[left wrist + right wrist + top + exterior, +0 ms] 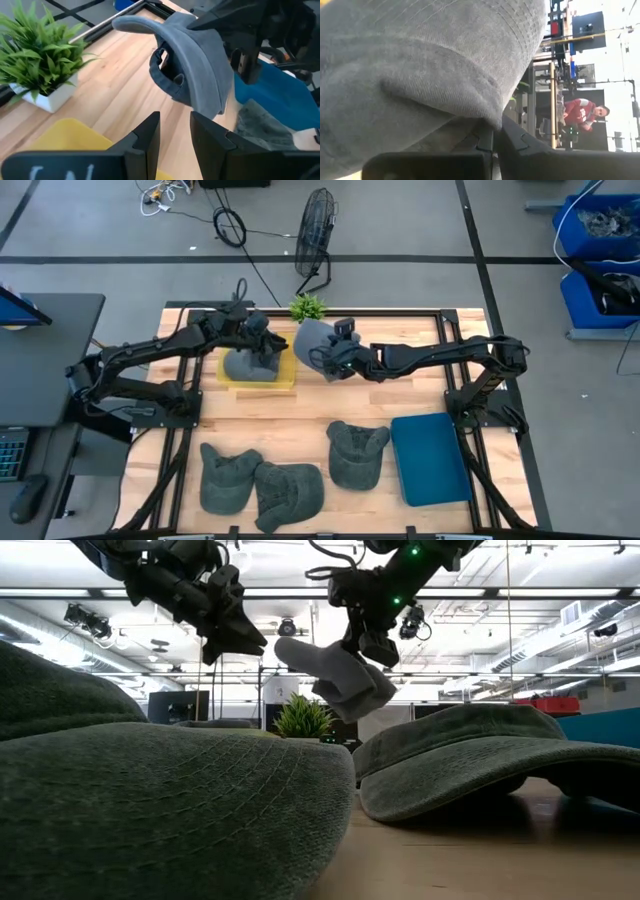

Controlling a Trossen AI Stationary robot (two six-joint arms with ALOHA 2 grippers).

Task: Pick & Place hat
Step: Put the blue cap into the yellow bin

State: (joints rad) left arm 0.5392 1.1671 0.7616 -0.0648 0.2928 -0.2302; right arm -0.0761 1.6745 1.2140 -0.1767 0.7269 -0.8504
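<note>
Step in hand: transport of a picked hat. The right tool (330,360) is pinched on the grey hat (312,340) and holds it in the air, clear of the surface (330,402). In the low view the hat (340,675) hangs from the tool with its brim pointing out to one side. In the high view the hat lies at about 12 o'clock of the surface, just beside the small green plant (308,307) and just at the 3 o'clock side of the yellow tray (285,378).

The left tool (268,342) hovers above the yellow tray, where a second grey hat (248,364) already sits. Its fingers (145,137) stand slightly spread with nothing between them, pointing toward the carried hat (192,65).

Three dark green hats remain at the 6 o'clock edge: two at about 7 o'clock (228,477) (290,492) and one near 6 o'clock (356,455). A blue tray (430,458) lies at about 5 o'clock.

Judgement: the pick is complete and the place is pending. The likely target is the yellow tray, though the task does not name one. The next move calls for carrying the hat toward 9 o'clock over the tray, lowering it onto the hat there, then releasing. The left tool occupies that space, so it must withdraw or take the hat over first; contact between the two tools is the main risk
</note>
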